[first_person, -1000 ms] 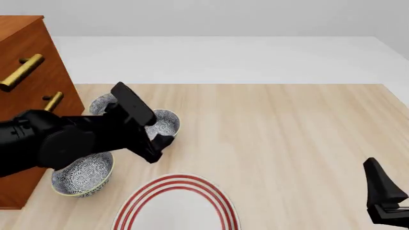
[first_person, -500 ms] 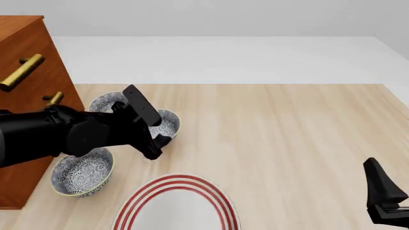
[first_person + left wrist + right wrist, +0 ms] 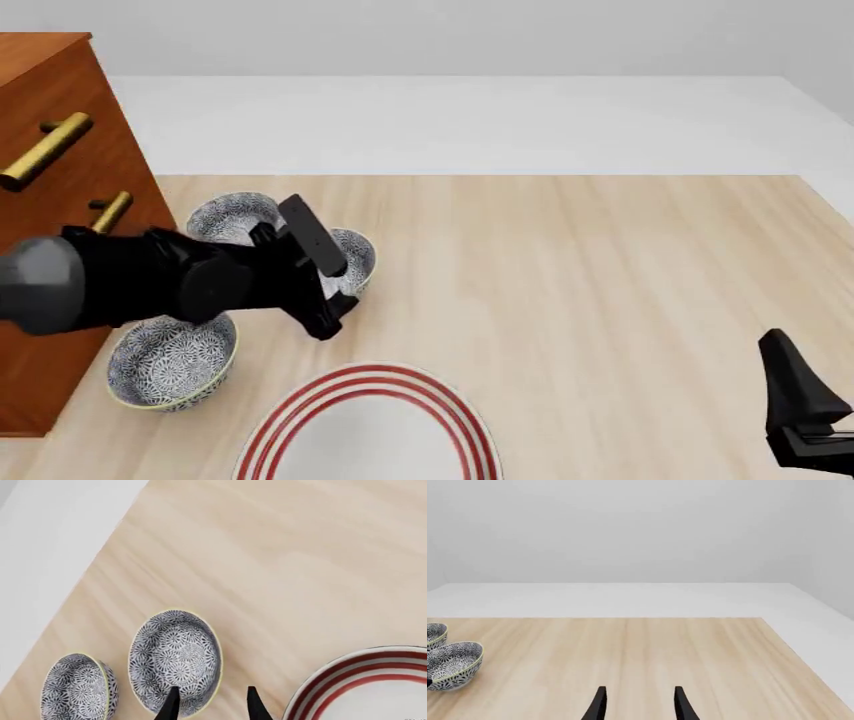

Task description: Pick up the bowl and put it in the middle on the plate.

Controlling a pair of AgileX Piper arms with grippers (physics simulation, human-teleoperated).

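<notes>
Three patterned bowls stand at the table's left. The bowl (image 3: 355, 258) (image 3: 175, 660) nearest my left gripper (image 3: 327, 320) (image 3: 212, 707) is half hidden under the arm in the front view. In the left wrist view the gripper is open, with one fingertip (image 3: 171, 705) over the bowl's inside and the other outside its rim. The white plate (image 3: 350, 395) (image 3: 347, 672) with red rings lies at the near edge, right beside that bowl. My right gripper (image 3: 801, 420) (image 3: 639, 705) hangs open over bare table at the near right, holding nothing.
A second bowl (image 3: 220, 213) (image 3: 75, 690) sits farther back left and a third bowl (image 3: 167, 368) near the front left. A wooden drawer cabinet (image 3: 54, 120) with brass handles stands along the left edge. The table's far edge meets a white floor.
My left arm has sunk lower and its wrist has shifted right, over the middle bowl. The bowls, the plate and the right arm have stayed put.
</notes>
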